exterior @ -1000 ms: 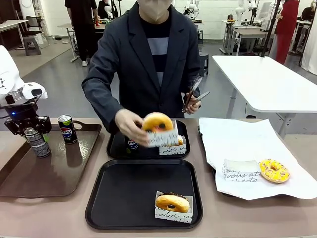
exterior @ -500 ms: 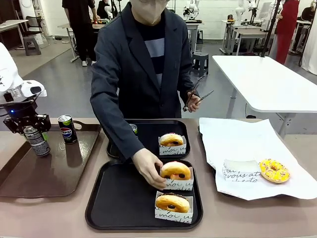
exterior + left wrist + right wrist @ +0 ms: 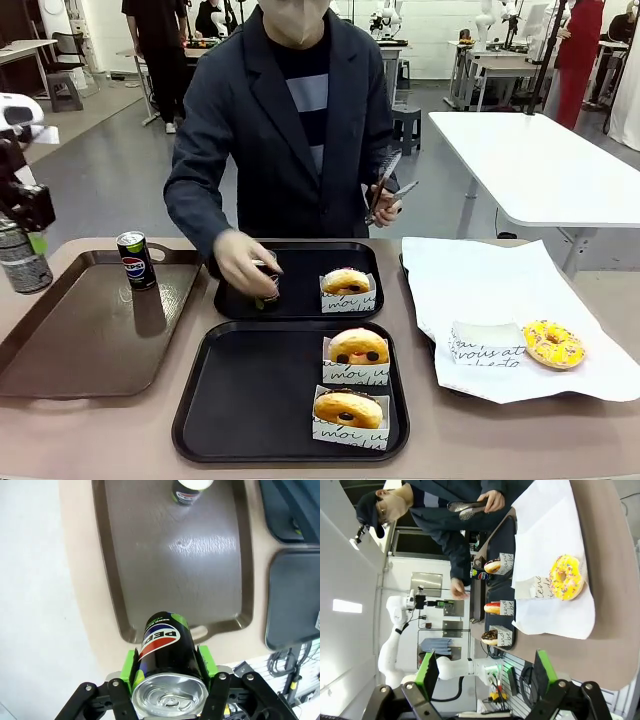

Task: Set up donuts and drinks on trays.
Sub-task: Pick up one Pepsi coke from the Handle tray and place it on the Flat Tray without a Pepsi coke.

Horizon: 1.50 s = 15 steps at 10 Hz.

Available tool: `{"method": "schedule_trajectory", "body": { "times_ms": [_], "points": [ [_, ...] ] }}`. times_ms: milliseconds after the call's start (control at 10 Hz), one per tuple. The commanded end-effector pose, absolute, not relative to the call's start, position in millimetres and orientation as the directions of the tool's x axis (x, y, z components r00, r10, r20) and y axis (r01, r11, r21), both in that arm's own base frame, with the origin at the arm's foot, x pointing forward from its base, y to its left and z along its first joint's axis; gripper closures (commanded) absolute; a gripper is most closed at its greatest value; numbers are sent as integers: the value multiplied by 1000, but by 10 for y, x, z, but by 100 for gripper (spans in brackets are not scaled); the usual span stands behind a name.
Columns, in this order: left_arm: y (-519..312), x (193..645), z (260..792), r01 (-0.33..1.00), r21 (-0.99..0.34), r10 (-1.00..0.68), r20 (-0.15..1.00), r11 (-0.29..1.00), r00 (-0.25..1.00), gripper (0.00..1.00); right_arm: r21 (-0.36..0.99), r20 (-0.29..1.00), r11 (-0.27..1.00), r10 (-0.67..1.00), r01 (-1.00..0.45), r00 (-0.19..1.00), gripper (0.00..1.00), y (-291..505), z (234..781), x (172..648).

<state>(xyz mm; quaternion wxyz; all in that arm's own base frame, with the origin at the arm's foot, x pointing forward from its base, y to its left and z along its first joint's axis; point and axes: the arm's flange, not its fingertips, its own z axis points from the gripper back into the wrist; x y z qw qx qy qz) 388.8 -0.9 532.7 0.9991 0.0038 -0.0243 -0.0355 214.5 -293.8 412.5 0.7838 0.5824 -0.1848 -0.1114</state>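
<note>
Grip: your left gripper (image 3: 169, 665) clamps the can (image 3: 20, 262) near its top, raised off the brown tray (image 3: 90, 340) at 9 o'clock for carrying | near black tray (image 3: 250, 395) at 6 o'clock, its 9 o'clock half bare, likely for it | right gripper (image 3: 485, 672) wide, empty.

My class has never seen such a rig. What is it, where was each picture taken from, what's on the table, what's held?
It is a two-armed robot sharing a table with a person. The front picture looks across from the robot's side; the other two come from wrist cameras. The left tool is shut on a Pepsi can, raised beside the brown tray, on which another can stands. The right tool is open. The near black tray holds two sleeved donuts, the far black tray a third donut. A yellow donut lies on white paper. The person holds tongs.
</note>
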Motion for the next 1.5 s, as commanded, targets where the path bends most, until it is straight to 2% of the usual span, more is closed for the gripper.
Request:
{"method": "schedule_trajectory", "body": {
  "times_ms": [0, 800, 900, 1200, 1400],
  "points": [
    [105, 3874, 5331, 72, -10, -72, 59, 997, 996, 100, 955, 182, 290, -389, -67, 903, 0, -2949, 4129, 2148],
    [-9, 3888, 5327, 71, 9, -71, 48, 997, 996, 100, 955, 182, 290, -389, -67, 903, 0, -2949, 4129, 2148],
    [5, 3876, 5296, 71, 6, -71, 29, 997, 997, 41, 955, 182, 290, -389, -67, 903, 0, -2949, 4129, 2148],
    [-581, 3497, 5312, 238, -100, -228, 102, 966, 968, 41, 955, 182, 290, -389, -67, 903, 0, -2949, 4129, 2148],
    [-1056, 3281, 5263, 359, -115, -348, 102, 926, 932, 41, 955, 182, 290, -389, -67, 903, 0, -2949, 4129, 2148]
  ]
}}
